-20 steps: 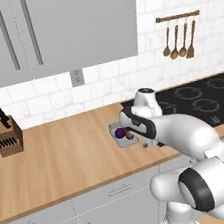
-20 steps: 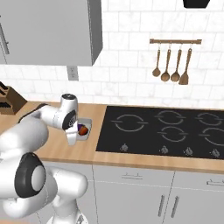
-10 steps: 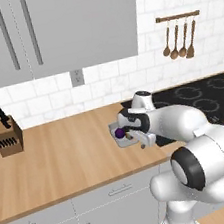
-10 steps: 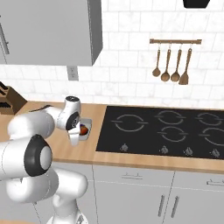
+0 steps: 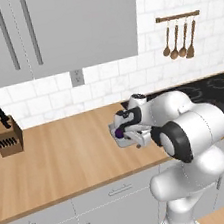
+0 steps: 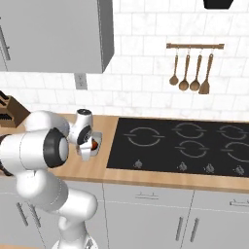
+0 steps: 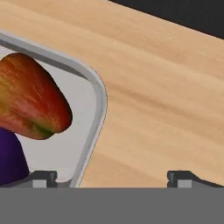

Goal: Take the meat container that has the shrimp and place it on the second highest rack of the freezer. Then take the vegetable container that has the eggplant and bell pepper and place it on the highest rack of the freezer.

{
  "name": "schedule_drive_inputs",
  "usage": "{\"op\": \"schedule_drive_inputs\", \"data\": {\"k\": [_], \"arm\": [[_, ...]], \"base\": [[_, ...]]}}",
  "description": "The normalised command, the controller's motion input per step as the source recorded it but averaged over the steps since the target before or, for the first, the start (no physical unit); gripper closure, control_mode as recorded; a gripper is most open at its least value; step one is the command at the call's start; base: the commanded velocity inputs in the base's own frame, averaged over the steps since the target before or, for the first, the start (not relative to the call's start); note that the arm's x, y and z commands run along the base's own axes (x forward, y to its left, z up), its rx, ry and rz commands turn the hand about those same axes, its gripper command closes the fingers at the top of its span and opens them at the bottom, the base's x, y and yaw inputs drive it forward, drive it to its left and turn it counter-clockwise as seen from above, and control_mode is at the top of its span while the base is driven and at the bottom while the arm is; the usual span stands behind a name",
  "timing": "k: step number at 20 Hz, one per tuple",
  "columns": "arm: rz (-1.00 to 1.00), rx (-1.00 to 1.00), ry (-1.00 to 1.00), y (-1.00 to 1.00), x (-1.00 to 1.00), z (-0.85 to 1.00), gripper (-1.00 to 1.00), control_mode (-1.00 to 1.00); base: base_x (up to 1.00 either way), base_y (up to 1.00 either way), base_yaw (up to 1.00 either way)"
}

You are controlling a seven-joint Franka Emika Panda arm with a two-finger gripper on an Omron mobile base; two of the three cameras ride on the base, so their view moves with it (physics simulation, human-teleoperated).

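On the wooden counter (image 5: 64,156), just left of the black cooktop (image 6: 185,146), sits the vegetable container (image 5: 122,142), a pale grey tray with a rounded rim, and the gripper (image 7: 109,177) is right down at it. From the left base view you catch the eggplant (image 5: 118,132), a small dark purple blob peeking out at the hand's nine o'clock; the right base view trades that for the bell pepper (image 6: 94,144), a spot of orange-red at the hand's three o'clock. Up close in the hand view both show together: the pepper, glossy red shading to orange with a green patch, lies at nine o'clock, and the purple eggplant is tucked below it at eight o'clock, touching it. The tray's curved rim sweeps down between the two fingertips (image 7: 41,178), one over the tray floor, the other over bare wood. Jaws spread wide, clamping nothing.

Around the scene: a knife block (image 5: 7,139) at nine o'clock on the counter, utensils (image 6: 192,73) hanging on the tiled wall at one o'clock, grey cabinets (image 5: 72,28) overhead.
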Motion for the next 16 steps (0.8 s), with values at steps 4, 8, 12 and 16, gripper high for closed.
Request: {"op": "schedule_drive_inputs", "data": {"k": [4,8,12,16], "arm": [[-0.01,0.0,0.0,0.09,0.38,-0.3,-1.0,-1.0],[-0.01,0.0,0.01,0.03,0.29,-0.3,-1.0,-1.0],[-0.03,-0.01,0.02,0.0,-0.08,-0.56,-1.0,-1.0],[-0.04,-0.02,0.0,0.0,-0.29,-0.65,1.0,-1.0]], "base": [[0.0,0.0,0.0],[0.0,0.0,0.0],[0.0,0.0,0.0],[0.0,0.0,0.0]]}}
